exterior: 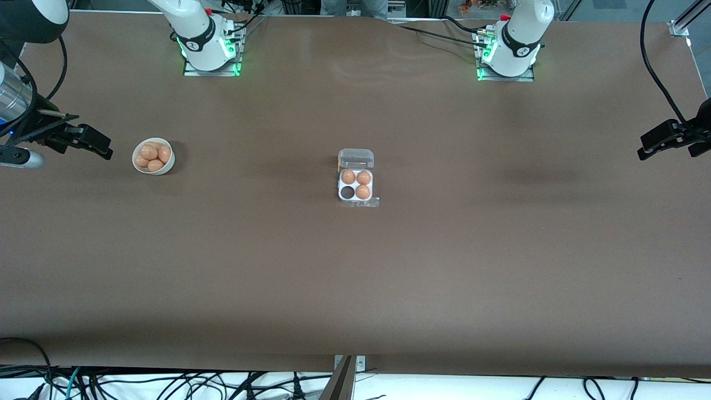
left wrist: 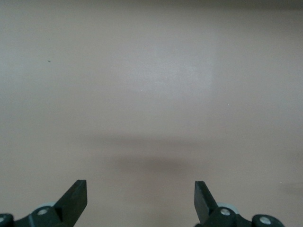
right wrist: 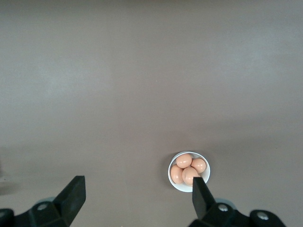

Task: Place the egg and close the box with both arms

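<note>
Three eggs seated: the box (exterior: 356, 185) sits at mid-frame in the front view with three of its four cells filled, and one cell, lower left of its tray, is dark and empty.
Lid: the clear lid (exterior: 356, 158) is hinged up, toward the top of the frame, leaving every cell reachable from above.
Egg supply: a white bowl (exterior: 165, 165) at the left of the front view, toward the right arm's end of the worktop, carries a little heap of eggs (exterior: 153, 155); any one of them could fill the gap, and I can't say which is meant.
Right end effector: hanging at the far left edge of the front frame (exterior: 94, 145), jaws spread, gripping nothing; it is over bare worktop just beside the bowl.
Right wrist view: bowl and eggs (right wrist: 188, 170) show low and right of centre, close to one black finger (right wrist: 202, 196), so this arm looks best placed for the pick.
Left end effector: out at the right edge of the front frame (exterior: 661, 141), well apart from the box; its wrist view shows both fingers (left wrist: 75, 198) parted over plain brown worktop (left wrist: 151, 94), empty; this arm waits.
Stage: opening pose by my reading: egg not yet picked, lid not yet closed.
Next call: the right arm needs a soft, centred pinch on a smooth round egg.
</note>
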Available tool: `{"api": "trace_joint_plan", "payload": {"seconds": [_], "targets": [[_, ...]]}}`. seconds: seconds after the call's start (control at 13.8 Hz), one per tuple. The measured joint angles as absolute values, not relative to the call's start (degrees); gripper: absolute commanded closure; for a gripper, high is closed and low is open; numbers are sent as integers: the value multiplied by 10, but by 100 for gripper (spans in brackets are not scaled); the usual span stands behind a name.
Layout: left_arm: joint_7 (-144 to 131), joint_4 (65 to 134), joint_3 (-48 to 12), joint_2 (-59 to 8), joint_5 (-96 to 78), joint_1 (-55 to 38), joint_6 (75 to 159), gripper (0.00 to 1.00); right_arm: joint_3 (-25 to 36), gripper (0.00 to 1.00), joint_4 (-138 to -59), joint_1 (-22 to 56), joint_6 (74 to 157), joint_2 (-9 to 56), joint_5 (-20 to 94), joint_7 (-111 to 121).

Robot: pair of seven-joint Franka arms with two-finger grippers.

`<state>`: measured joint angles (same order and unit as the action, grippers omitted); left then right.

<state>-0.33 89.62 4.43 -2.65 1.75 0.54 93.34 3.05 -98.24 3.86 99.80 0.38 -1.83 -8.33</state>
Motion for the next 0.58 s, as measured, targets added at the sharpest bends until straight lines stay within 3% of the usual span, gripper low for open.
{"api": "trace_joint_plan", "payload": {"seconds": [0.58], "targets": [[-3, 896, 44, -36, 18, 5, 933, 0, 30, 0, -982, 39, 998, 4, -18, -83]]}}
